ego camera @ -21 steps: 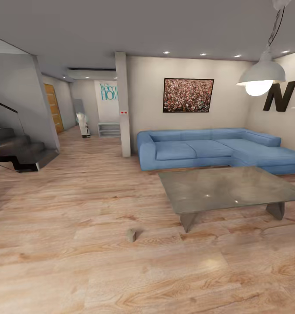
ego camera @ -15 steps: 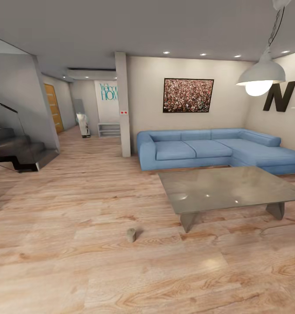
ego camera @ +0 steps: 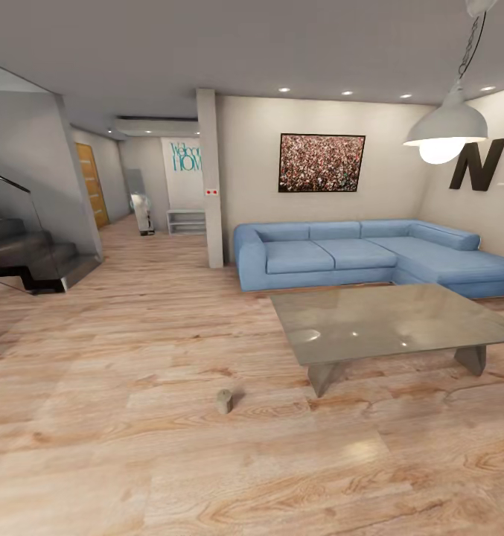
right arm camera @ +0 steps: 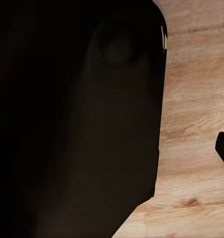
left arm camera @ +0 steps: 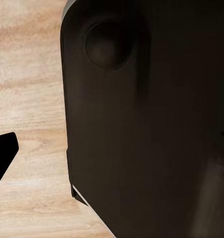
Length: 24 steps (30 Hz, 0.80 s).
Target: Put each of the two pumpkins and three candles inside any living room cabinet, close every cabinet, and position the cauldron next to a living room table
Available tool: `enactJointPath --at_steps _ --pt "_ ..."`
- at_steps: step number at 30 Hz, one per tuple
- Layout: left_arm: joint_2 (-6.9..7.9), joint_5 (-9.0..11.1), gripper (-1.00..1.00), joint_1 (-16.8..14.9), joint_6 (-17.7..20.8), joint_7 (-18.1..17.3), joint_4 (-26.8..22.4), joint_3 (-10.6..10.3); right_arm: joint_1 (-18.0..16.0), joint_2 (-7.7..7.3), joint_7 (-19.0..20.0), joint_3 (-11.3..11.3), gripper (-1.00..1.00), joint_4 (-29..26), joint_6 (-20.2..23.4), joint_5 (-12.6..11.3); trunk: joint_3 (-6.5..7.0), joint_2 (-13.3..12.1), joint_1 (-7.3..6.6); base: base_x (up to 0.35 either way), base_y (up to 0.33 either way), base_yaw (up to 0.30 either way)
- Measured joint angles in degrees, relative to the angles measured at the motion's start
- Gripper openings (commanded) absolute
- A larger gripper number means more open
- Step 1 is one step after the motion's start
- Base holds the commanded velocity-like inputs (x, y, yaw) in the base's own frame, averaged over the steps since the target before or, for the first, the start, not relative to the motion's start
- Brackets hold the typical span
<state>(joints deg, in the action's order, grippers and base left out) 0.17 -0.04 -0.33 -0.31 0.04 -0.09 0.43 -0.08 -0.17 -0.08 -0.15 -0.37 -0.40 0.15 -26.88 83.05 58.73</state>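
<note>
On the light wood-plank floor of the living room, one candle stands alone, a small stubby pale cylinder, near the camera and a little left of the near-left leg of the table. It is apart from the table, not touching it. The one table, low with a glossy grey top, sits to the right at middle depth on two angled slab legs that show. Just beyond it, one blue corner sofa runs along the far wall and turns toward the right. One framed picture hangs above the sofa, and one white dome pendant lamp hangs at upper right beside a large black letter N on the right wall. One white pillar stands left of the sofa. At far left a dark staircase rises, and a hallway with one wooden door runs back past it.

Each wrist view has a large dark body close to the lens over the plank floor, with one dark tip at the frame's edge; I cannot tell whether the left gripper or the right gripper is spread or pressed together.
</note>
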Motion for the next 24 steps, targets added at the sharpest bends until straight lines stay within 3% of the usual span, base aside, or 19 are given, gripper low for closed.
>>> enactJointPath --at_steps 13,24 --pt "0.85 -0.04 1.00 0.00 -3.86 -0.12 -0.13 -0.03 0.00 0.67 -0.08 -0.34 1.00 -0.49 -2.20 -0.07 -0.29 -0.01 0.02 -0.176 0.048 -0.210" --pt "0.88 -0.04 1.00 0.00 -5.12 -0.12 -0.13 -0.03 0.00 0.62 0.00 -0.40 1.00 -0.42 -2.26 -0.07 -0.63 0.00 0.00 -0.049 0.217 -0.265"
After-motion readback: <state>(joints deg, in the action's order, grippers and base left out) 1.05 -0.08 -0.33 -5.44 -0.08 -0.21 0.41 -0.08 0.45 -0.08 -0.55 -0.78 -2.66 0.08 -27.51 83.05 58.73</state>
